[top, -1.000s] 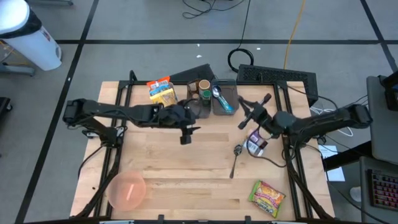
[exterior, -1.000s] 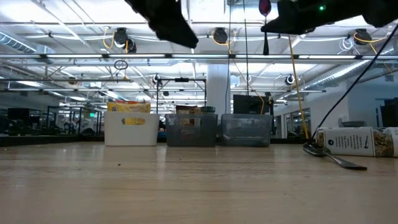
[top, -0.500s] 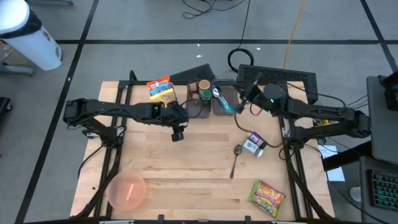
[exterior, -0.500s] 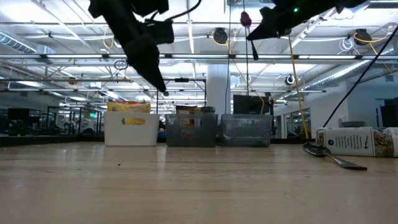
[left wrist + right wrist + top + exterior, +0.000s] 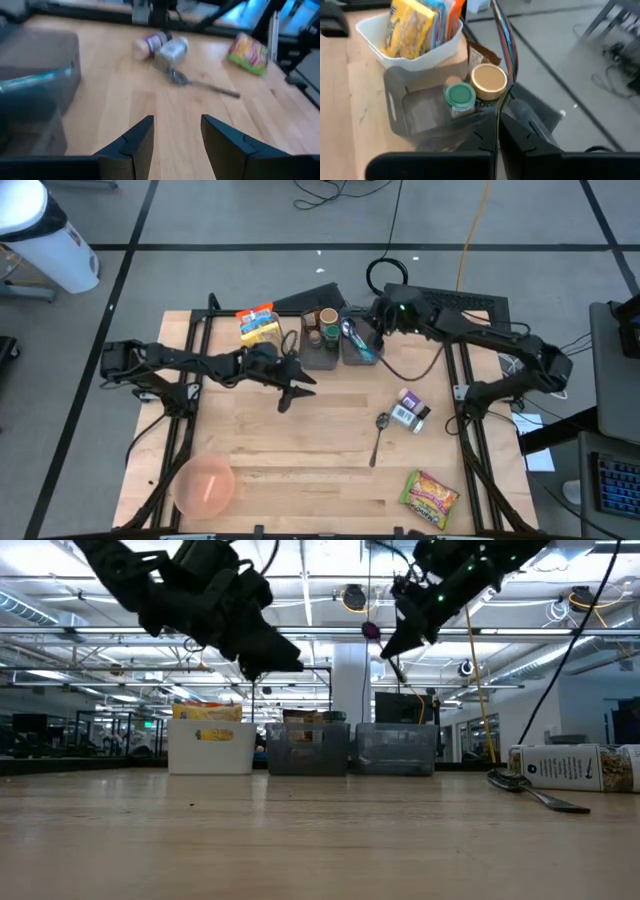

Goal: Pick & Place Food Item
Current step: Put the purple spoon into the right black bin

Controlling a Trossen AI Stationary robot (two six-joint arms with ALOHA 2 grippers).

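My right gripper (image 5: 377,327) hovers above the grey bins (image 5: 340,345) at the table's far edge, shut on a thin utensil (image 5: 509,45) with a rainbow-sheen handle; its purple end (image 5: 371,630) shows in the low view. My left gripper (image 5: 287,400) is open and holds nothing, in the air over the table's middle, nearly level. A yellow-green food packet (image 5: 430,494) lies flat near the front right corner. A small carton (image 5: 406,414) and a purple-lidded jar (image 5: 150,42) lie on their sides at the right, beside a metal spoon (image 5: 378,436). My right gripper pinches the utensil's thin handle (image 5: 498,117) between its two shut fingers (image 5: 530,142). The handle runs on forward past the fingertips, roughly along them. The utensil is lifted clear, above the grey bins.
A white bin (image 5: 262,330) of yellow snack packs stands at the far edge, left of the grey bins, which hold jars (image 5: 461,95) and a blue spoon (image 5: 356,340). A pink bowl (image 5: 205,486) sits at the front left. Bare wood lies between the arms.
My right gripper has swung from the table's right side toward the far edge, carrying the utensil to above the grey bins. My left gripper has come down toward the table and tipped up to nearly level.
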